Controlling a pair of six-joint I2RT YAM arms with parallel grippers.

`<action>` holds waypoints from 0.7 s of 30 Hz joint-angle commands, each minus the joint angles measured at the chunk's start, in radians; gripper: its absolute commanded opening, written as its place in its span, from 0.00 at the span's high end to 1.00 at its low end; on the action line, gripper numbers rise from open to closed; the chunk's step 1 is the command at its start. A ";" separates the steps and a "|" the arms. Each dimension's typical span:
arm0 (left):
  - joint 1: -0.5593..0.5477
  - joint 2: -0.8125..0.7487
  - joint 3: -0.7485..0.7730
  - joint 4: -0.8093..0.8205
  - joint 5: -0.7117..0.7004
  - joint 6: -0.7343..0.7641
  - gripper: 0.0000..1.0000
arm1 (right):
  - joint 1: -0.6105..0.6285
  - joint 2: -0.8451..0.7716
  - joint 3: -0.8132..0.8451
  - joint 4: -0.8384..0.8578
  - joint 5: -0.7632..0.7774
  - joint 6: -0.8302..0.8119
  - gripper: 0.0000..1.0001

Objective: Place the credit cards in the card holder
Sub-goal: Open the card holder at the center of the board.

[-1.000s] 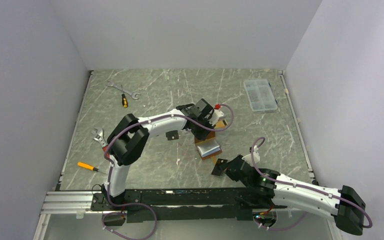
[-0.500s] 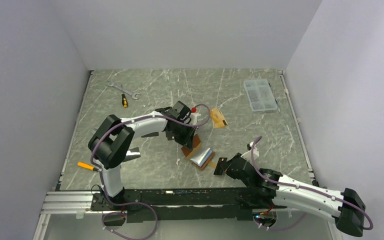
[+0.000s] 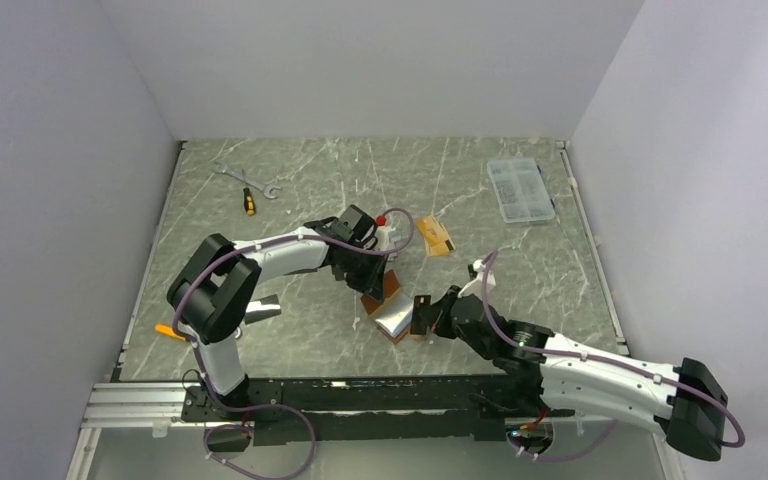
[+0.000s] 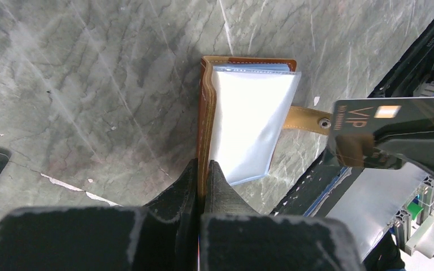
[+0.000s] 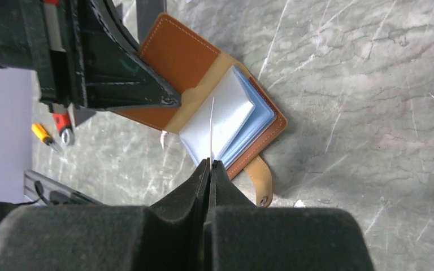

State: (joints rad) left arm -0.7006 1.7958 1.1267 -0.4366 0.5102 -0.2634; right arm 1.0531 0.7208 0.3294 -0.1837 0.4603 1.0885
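progress check: my left tool (image 4: 202,169) pinches the card holder (image 4: 248,113) open in the middle of the desk (image 3: 360,170). my right tool (image 5: 210,166) pinches a dark card (image 4: 373,116) just above the sleeves. i reckon none's in yet. orange card (image 3: 437,237) lies toward the far edge.

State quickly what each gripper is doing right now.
Left gripper: closed on the edge of the tan-brown leather folding card holder.
Right gripper: closed on a thin dark grey rectangular card marked VIP.

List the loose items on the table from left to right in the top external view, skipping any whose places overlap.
Orange-handled screwdriver → spanner → card holder → orange card → clear compartment box.
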 commanded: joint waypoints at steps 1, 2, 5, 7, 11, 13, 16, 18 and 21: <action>0.002 -0.052 -0.011 0.043 0.017 -0.025 1.00 | -0.025 0.039 0.011 0.108 -0.095 -0.053 1.00; 0.002 -0.053 -0.013 0.045 0.016 -0.025 1.00 | -0.039 0.034 0.002 0.115 -0.109 -0.053 1.00; 0.001 -0.052 -0.015 0.051 0.015 -0.025 1.00 | -0.076 0.020 -0.020 0.119 -0.160 -0.051 1.00; 0.001 -0.053 -0.015 0.053 0.016 -0.025 1.00 | -0.088 0.014 -0.035 0.116 -0.187 -0.046 1.00; 0.002 -0.057 -0.014 0.054 0.013 -0.024 1.00 | -0.094 -0.008 -0.065 0.098 -0.210 -0.037 1.00; 0.001 -0.060 -0.017 0.055 0.013 -0.024 1.00 | -0.100 -0.005 -0.079 0.083 -0.228 -0.029 1.00; 0.002 -0.063 -0.019 0.057 0.016 -0.023 1.00 | -0.103 -0.006 -0.098 0.082 -0.252 -0.024 1.00; 0.000 -0.064 -0.018 0.056 0.015 -0.023 1.00 | -0.104 -0.007 -0.103 0.079 -0.257 -0.025 1.00; 0.001 -0.065 -0.019 0.059 0.017 -0.023 1.00 | -0.106 -0.005 -0.108 0.080 -0.264 -0.027 1.00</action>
State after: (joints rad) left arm -0.7006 1.7836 1.1156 -0.4076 0.5098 -0.2787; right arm 0.9512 0.7246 0.2298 -0.1238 0.2241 1.0588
